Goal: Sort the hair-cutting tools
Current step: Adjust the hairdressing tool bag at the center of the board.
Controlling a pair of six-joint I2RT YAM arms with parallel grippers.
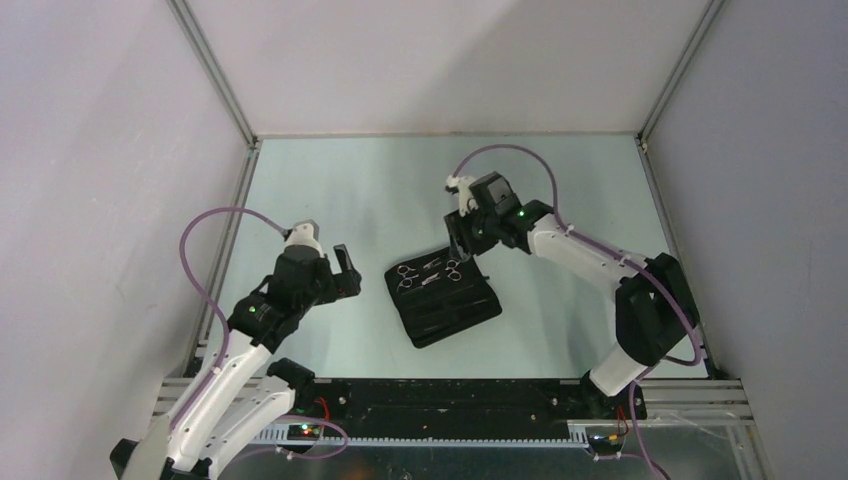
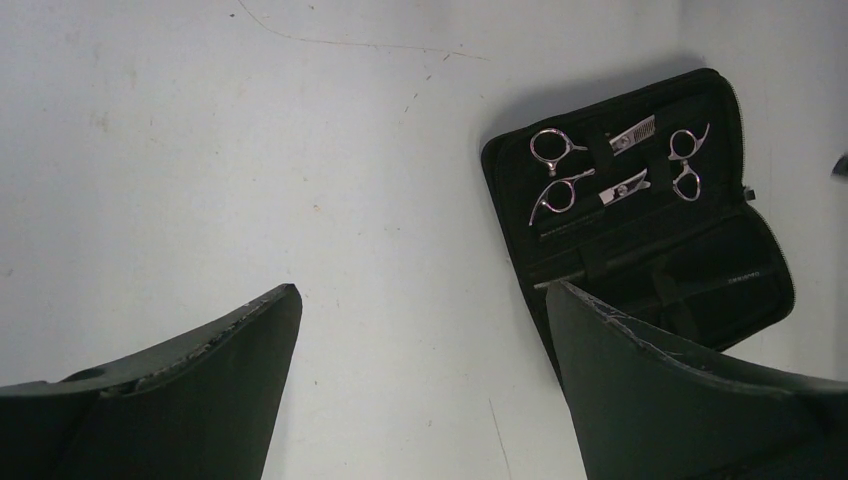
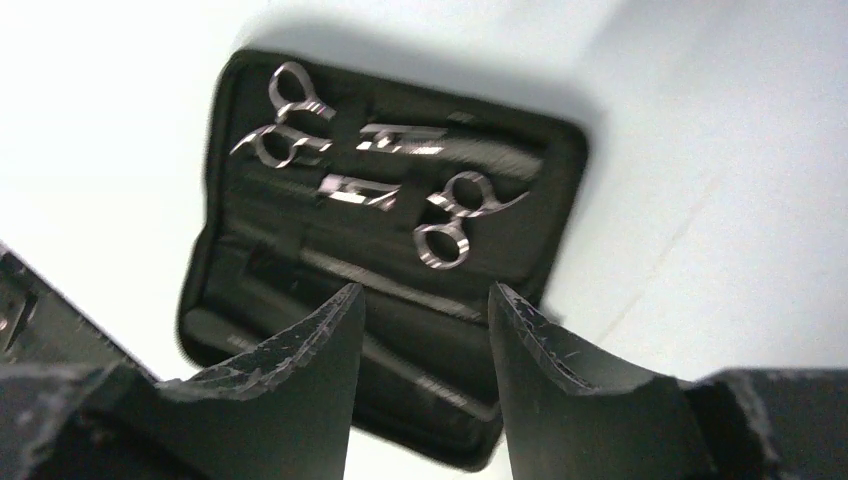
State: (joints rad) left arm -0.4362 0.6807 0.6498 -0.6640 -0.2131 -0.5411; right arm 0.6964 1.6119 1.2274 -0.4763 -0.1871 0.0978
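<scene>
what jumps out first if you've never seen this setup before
An open black case lies in the middle of the pale table, with two silver scissors tucked into its far half. The right gripper hovers over the case's far edge, jaws apart and empty. The left gripper sits wide open off to the case's left.
</scene>
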